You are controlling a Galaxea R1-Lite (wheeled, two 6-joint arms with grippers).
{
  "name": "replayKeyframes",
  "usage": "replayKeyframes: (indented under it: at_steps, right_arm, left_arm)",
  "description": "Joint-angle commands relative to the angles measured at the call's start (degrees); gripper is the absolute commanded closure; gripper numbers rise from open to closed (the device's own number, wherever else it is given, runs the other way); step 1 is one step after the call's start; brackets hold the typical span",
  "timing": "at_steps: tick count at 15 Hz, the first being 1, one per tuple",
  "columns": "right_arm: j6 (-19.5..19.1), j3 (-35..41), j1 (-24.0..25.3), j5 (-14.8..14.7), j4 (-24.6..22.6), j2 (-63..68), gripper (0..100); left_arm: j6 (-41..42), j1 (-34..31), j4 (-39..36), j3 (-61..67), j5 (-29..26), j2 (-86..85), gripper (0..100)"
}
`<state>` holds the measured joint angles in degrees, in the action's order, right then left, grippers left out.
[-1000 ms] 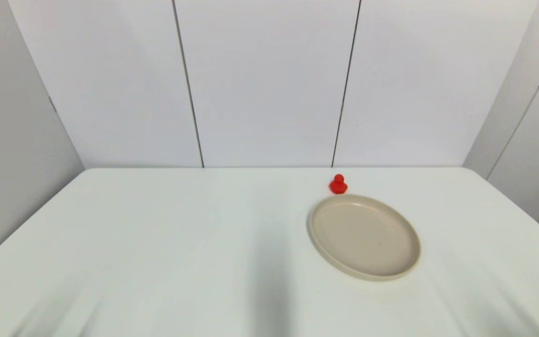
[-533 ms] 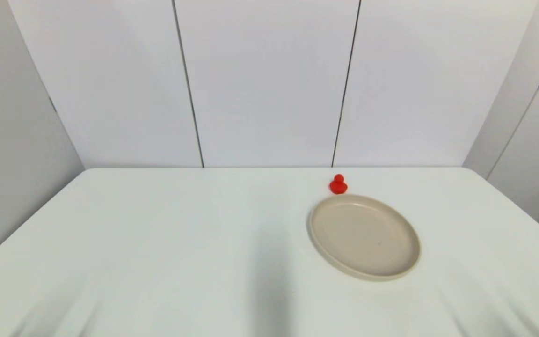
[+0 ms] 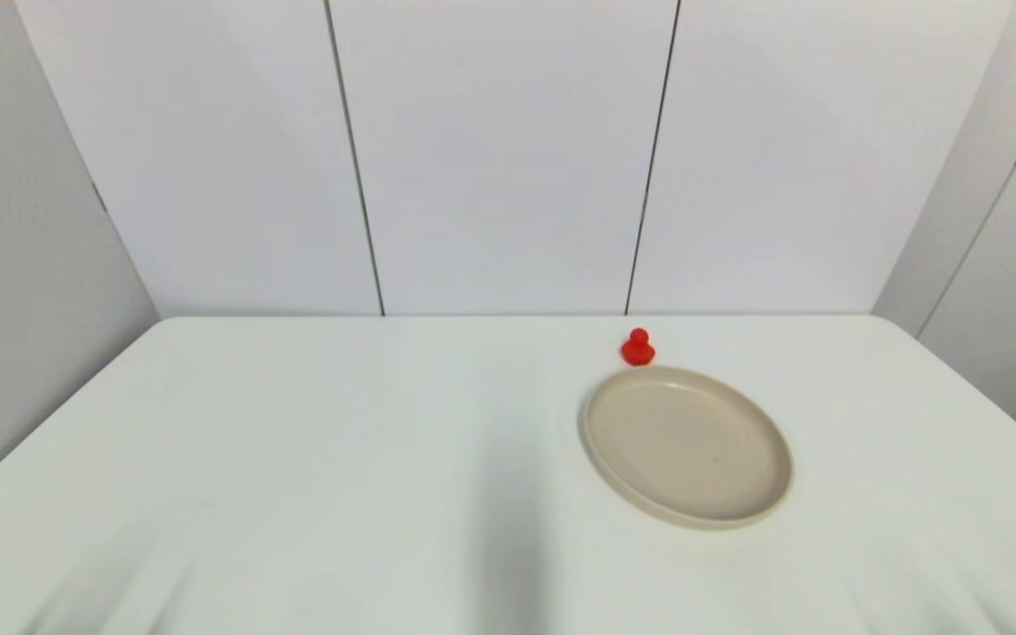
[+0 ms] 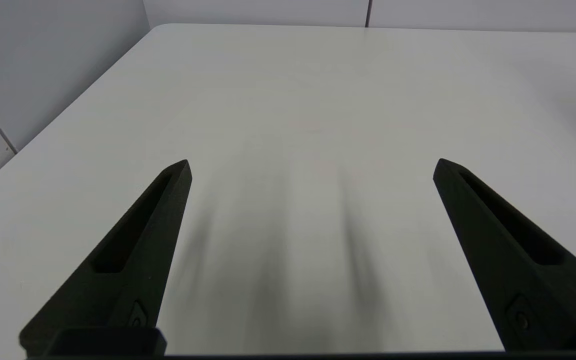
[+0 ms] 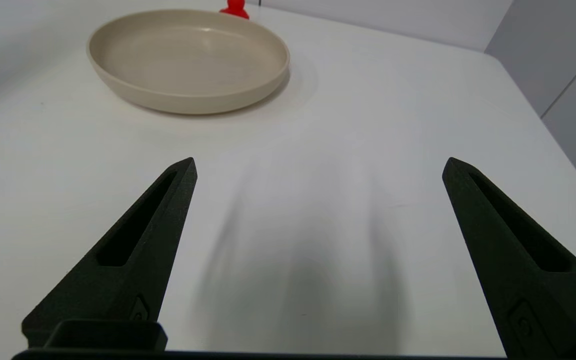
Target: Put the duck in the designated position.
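The tiny red duck (image 3: 638, 347) stands upright on the white table, just behind the far rim of the beige plate (image 3: 687, 445). In the right wrist view the duck (image 5: 234, 8) peeks over the plate (image 5: 188, 57), partly cut off by the picture's edge. My right gripper (image 5: 318, 165) is open near the table's front right, well short of the plate, with nothing between its fingers. My left gripper (image 4: 312, 166) is open over bare tabletop at the front left. Neither gripper shows in the head view. The designated position has no mark of its own.
The white table (image 3: 314, 441) ends at a white panelled wall behind. Its right corner (image 5: 488, 57) and left edge (image 4: 63, 120) show in the wrist views. The plate holds nothing.
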<state>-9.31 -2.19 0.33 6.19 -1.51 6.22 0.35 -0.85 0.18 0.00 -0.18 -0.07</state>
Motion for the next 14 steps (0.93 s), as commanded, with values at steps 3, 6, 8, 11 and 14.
replayKeyframes:
  at_steps: [3, 6, 8, 11, 14]
  right_arm:
    - [1.9, 0.2, -0.2, 0.1, -0.2, -6.2, 0]
    - [3.3, 0.5, -0.2, 0.0, -1.5, -6.2, 0]
    - [5.4, 1.8, -0.2, -0.4, -5.6, -6.2, 0]
    - [8.9, 2.1, -0.2, -0.7, -6.2, -6.2, 0]
    - [9.7, 2.1, -0.2, -4.1, -3.8, -6.2, 0]
  left_arm:
    - [0.0, 0.0, 0.0, 0.0, 0.0, 0.1, 0]
    - [0.0, 0.0, 0.0, 0.0, 0.0, 0.1, 0]
    - [0.0, 0.0, 0.0, 0.0, 0.0, 0.1, 0]
    - [0.0, 0.0, 0.0, 0.0, 0.0, 0.1, 0]
    - [0.0, 0.0, 0.0, 0.0, 0.0, 0.1, 0]
